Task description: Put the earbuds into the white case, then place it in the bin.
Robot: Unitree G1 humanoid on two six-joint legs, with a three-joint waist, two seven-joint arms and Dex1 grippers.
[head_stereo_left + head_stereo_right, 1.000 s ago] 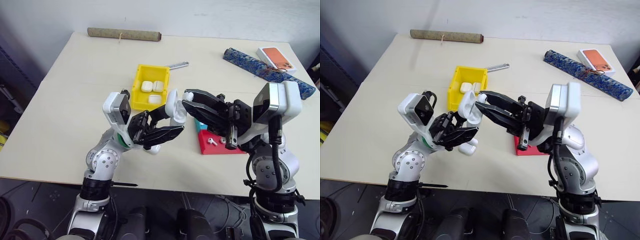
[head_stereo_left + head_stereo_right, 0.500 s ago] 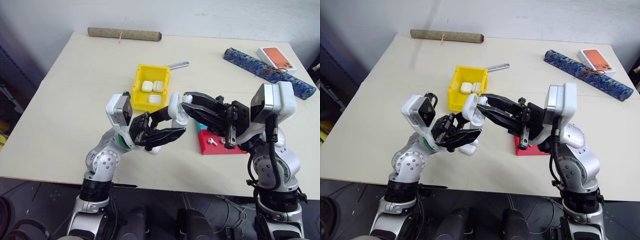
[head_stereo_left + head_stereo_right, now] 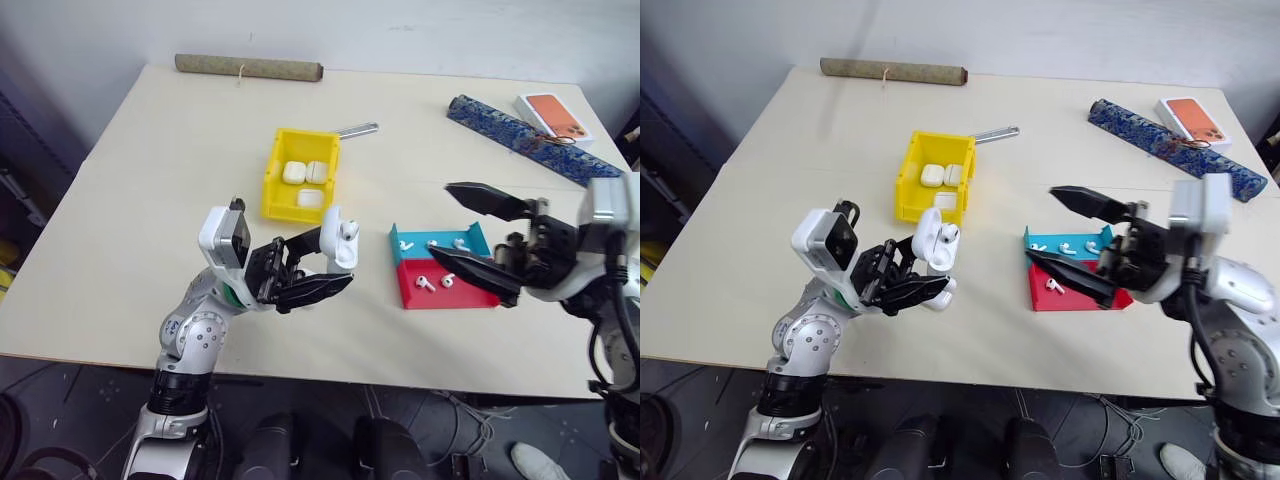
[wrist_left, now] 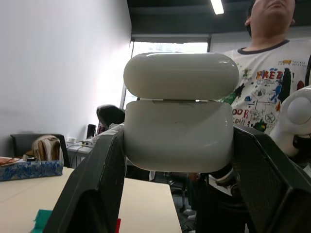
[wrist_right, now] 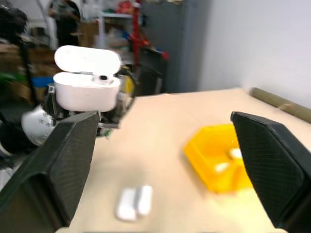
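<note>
My left gripper (image 3: 338, 258) is shut on a white case (image 3: 342, 240), held above the table's front with its lid open. One earbud (image 5: 102, 77) sits in the case. My right gripper (image 3: 442, 222) stands wide open to the right of the case, apart from it, over the blue tray (image 3: 478, 240) and red tray (image 3: 470, 297). Several more earbuds (image 3: 425, 283) lie in both trays. The yellow bin (image 3: 271, 178) stands behind the left gripper with three white cases inside. Another white case (image 3: 937, 295) lies on the table, partly hidden under the left gripper.
A brown roll (image 3: 248, 68) lies along the far edge. A blue patterned roll (image 3: 535, 140) and an orange-and-white box (image 3: 553, 117) sit at the far right. A metal tool (image 3: 355, 130) lies behind the bin. A person (image 4: 272, 73) stands on the near side of the table, to the right.
My right gripper has let go at the case, opened wide and swung away to the right and down. The left gripper has sunk slightly, still holding the case.
</note>
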